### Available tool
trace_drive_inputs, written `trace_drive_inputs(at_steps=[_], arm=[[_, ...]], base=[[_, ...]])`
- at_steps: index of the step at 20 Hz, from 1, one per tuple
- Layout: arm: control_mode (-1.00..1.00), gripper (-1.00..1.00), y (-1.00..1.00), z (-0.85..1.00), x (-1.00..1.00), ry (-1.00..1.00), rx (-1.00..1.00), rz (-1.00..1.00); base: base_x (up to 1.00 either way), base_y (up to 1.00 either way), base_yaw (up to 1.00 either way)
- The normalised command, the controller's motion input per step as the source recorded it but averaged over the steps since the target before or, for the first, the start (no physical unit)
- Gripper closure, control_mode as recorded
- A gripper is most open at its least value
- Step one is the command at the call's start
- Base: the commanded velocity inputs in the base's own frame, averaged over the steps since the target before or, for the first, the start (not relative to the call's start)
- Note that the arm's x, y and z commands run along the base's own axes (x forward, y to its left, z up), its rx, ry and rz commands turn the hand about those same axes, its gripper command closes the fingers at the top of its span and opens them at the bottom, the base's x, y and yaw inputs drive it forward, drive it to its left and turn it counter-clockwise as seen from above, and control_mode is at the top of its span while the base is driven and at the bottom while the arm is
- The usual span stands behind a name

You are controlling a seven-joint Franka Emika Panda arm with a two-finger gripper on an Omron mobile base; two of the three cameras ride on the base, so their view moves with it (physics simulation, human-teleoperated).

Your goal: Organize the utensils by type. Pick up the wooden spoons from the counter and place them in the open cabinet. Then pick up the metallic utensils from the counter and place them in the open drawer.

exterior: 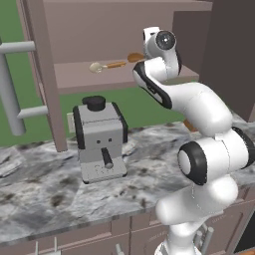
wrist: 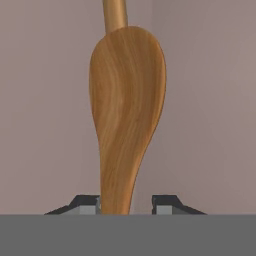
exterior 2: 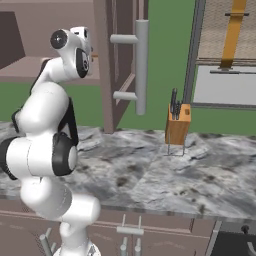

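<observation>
My gripper (wrist: 125, 205) is shut on a wooden spoon (wrist: 127, 110), whose broad bowl points away from the hand toward the cabinet's back wall. In the left base view the arm reaches up into the open cabinet (exterior: 89, 79), and the held spoon's bowl (exterior: 135, 57) pokes out left of the hand, just above the shelf. A second wooden spoon (exterior: 107, 65) lies flat on that shelf, to the left. The marbled counter (exterior: 50, 184) runs below. The metallic utensils and the open drawer are out of view.
A grey coffee machine (exterior: 99, 139) stands on the counter under the cabinet. The cabinet door (exterior 2: 107, 65) hangs open with its long bar handle (exterior 2: 141, 65). A wooden knife block (exterior 2: 178, 122) sits at the counter's back right. A brown sliver (exterior: 189, 125) shows behind the arm.
</observation>
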Motion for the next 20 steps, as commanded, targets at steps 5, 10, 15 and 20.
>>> trace_drive_inputs(at_steps=[5,10,15,20], arm=[[-1.0,1.0,-0.07,-0.1,0.41,0.0,0.0,0.0],[-1.0,1.0,0.0,-0.22,0.31,0.0,0.0,0.0],[-1.0,1.0,0.0,-0.38,0.19,0.0,0.0,0.0],[-1.0,1.0,0.0,-0.38,0.22,0.0,0.0,0.0]], base=[[0.0,0.0,0.0],[0.0,0.0,0.0],[0.0,0.0,0.0],[0.0,0.0,0.0]])
